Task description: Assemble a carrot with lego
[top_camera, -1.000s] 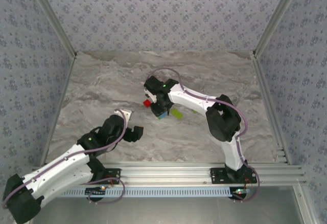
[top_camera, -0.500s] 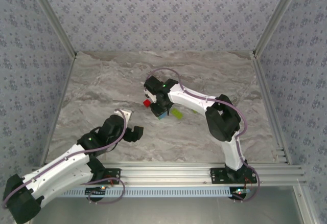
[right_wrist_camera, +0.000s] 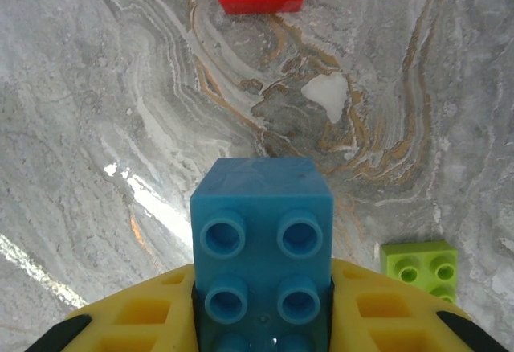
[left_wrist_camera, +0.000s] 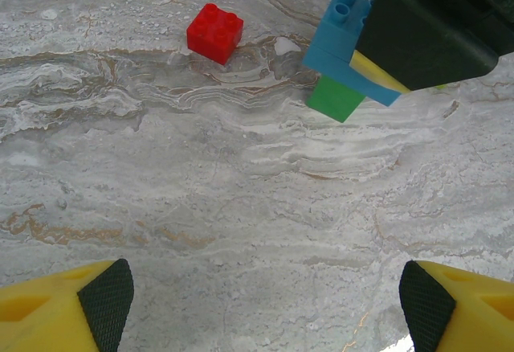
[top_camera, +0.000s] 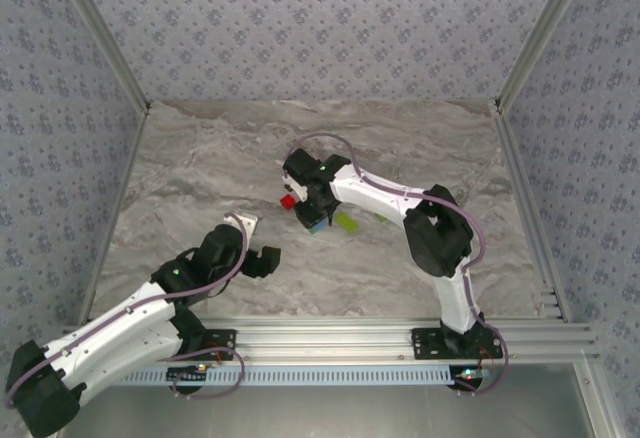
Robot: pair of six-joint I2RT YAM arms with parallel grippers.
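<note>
Carrot (left_wrist_camera: 345, 38) is only part-built: light-blue bricks with studs showing and a green brick at the other end. It sits tilted in the right gripper (right_wrist_camera: 261, 320) near the middle of the marble table (top_camera: 200, 178). Can't tell whether its green end touches the surface. From the right wrist view the blue end faces the camera, four studs clear.

Loose red brick (left_wrist_camera: 215, 33) lies just beside the stack on its left, apart from it. Loose lime brick (right_wrist_camera: 419, 268) lies on its right, also apart.

Compared with a second ago, essentially no change: both arms, stack and loose bricks are in the same spots, with at most a hair of shift in the right arm.

Right gripper is pressed together on the carrot, yellow fingers (right_wrist_camera: 132, 320) pinching the blue brick from both sides. Left gripper (left_wrist_camera: 265, 300) is spread wide, holding and touching nothing. It hangs over bare table, well apart from the bricks, on the near left side.
</note>
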